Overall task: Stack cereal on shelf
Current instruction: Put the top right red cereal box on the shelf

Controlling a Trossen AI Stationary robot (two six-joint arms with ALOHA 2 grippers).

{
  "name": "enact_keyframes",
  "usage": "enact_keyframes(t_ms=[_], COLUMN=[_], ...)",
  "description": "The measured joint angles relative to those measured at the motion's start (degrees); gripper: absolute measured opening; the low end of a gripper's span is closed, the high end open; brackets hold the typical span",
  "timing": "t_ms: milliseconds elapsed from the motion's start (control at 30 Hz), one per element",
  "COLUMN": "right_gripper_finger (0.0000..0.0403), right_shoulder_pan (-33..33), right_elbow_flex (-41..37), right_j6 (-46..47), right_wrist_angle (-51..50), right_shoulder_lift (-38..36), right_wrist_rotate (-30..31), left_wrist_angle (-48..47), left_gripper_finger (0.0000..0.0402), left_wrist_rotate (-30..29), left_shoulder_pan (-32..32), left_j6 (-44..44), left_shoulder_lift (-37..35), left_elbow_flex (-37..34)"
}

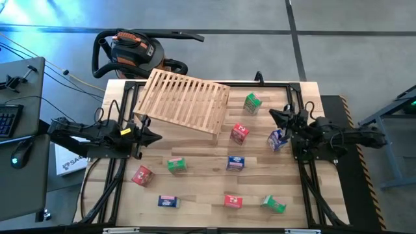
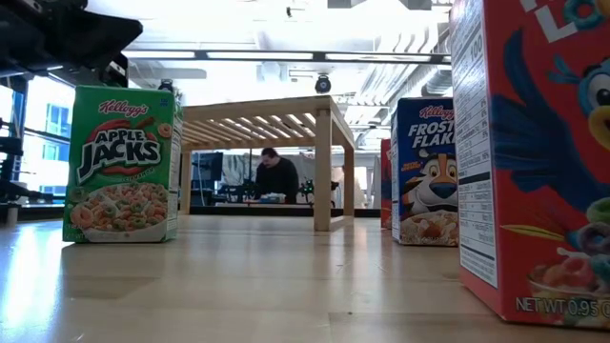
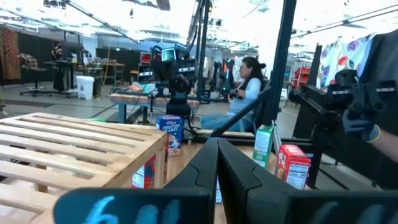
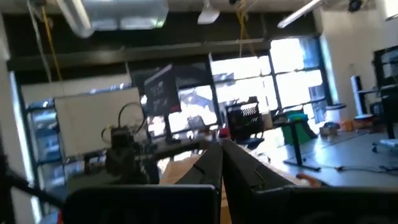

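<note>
Nine small printed cardboard cereal boxes lie scattered from three to six o'clock of the light slatted wooden shelf. Probably light, stiff, slick: pinch across the narrow faces. Left gripper and right gripper are both closed, empty.
</note>
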Motion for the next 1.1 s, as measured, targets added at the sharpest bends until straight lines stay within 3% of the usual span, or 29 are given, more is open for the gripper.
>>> enact_keyframes(t_ms=[133,233,567,700,833,1100], right_gripper_finger=[0.0006,0.0032,0.0211,0.0261,0.0282,0.0282], right_shoulder_pan=[0.15,0.54,4.65,5.44,4.07,-0.58], right_elbow_flex=[6.07,12.56,35.16,44.66,55.41,67.80], right_j6=[2.82,5.58,21.71,27.55,30.83,30.51], right_wrist_angle=[-4.27,-14.61,-45.34,-57.97,-72.86,-89.27], right_shoulder_lift=[9.55,17.89,42.53,51.62,59.98,72.92], right_wrist_rotate=[-1.40,-1.48,-1.60,0.29,1.86,-7.82], left_wrist_angle=[-1.46,-3.32,-5.71,-5.94,-6.60,-7.32], left_gripper_finger=[0.0001,0.0000,0.0000,0.0000,0.0000,0.0000], left_wrist_rotate=[-2.03,-4.14,-5.03,-5.03,-5.01,-4.98], left_shoulder_pan=[0.00,0.00,0.00,0.00,0.00,0.00], left_j6=[-0.02,-0.02,1.45,1.49,1.46,0.44], left_shoulder_lift=[0.00,0.00,0.00,0.00,0.00,0.00], left_elbow_flex=[0.00,0.00,-0.33,-0.33,-0.33,-0.33])
